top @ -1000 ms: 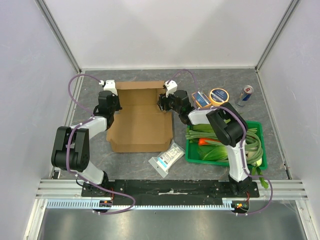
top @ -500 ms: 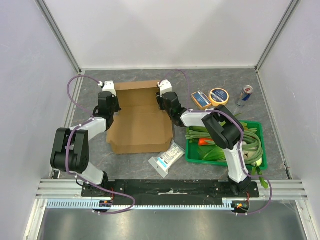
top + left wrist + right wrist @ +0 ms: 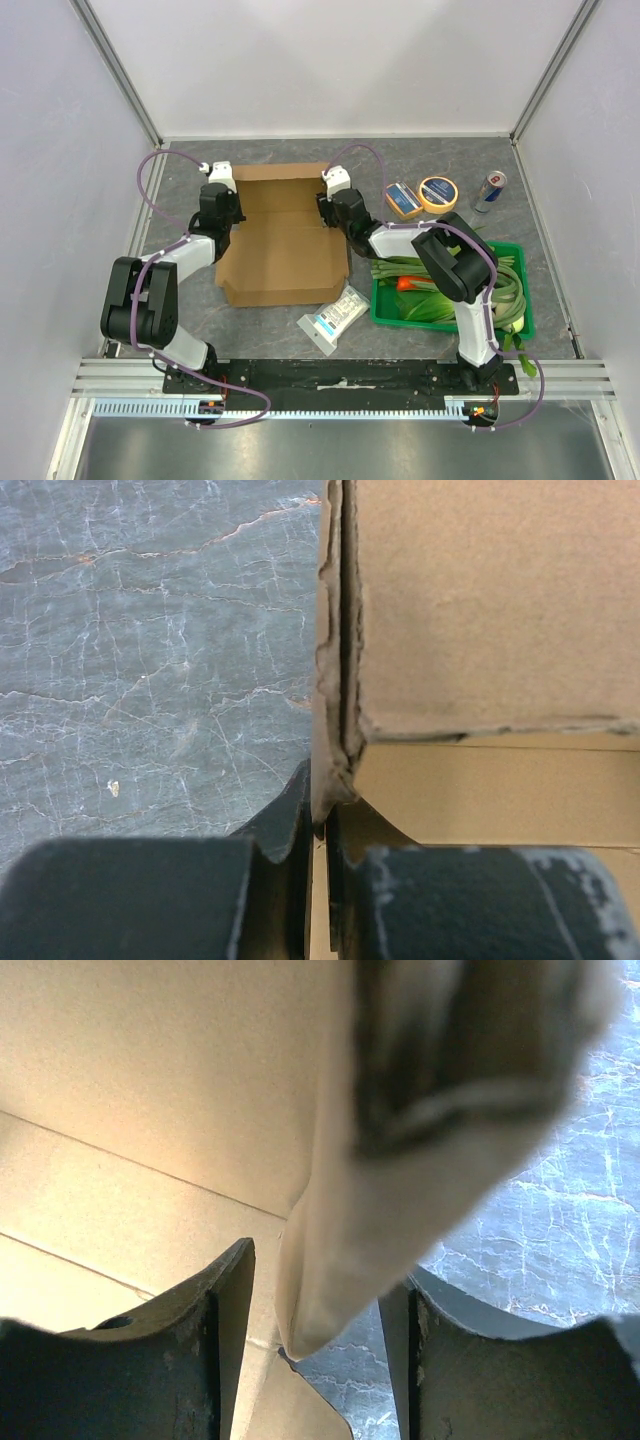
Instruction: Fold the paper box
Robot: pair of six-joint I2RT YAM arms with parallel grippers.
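The paper box (image 3: 285, 240) lies left of the tabletop's (image 3: 560, 250) middle, nearer the far edge. Its wide panel is flat and its far panel and side walls are partly raised.

The left gripper (image 3: 222, 207) is at the box's left far corner. In the left wrist view this gripper (image 3: 318, 825) has its jaws narrowed to a pinch on the upright edge of the box's (image 3: 480, 600) left wall.

The right gripper (image 3: 330, 207) is at the right far corner. In the right wrist view this gripper (image 3: 318, 1305) has its jaws apart, straddling the blurred right wall (image 3: 340, 1210) with a gap on the inner side.

A white-and-blue packet (image 3: 335, 318) lies just beside the box's near right corner. A green crate (image 3: 520, 322) of vegetables sits toward the right near corner of the tabletop. Beyond it are a small orange-and-blue pack (image 3: 402, 198), a round yellow tin (image 3: 438, 190) and a drinks can (image 3: 490, 190).
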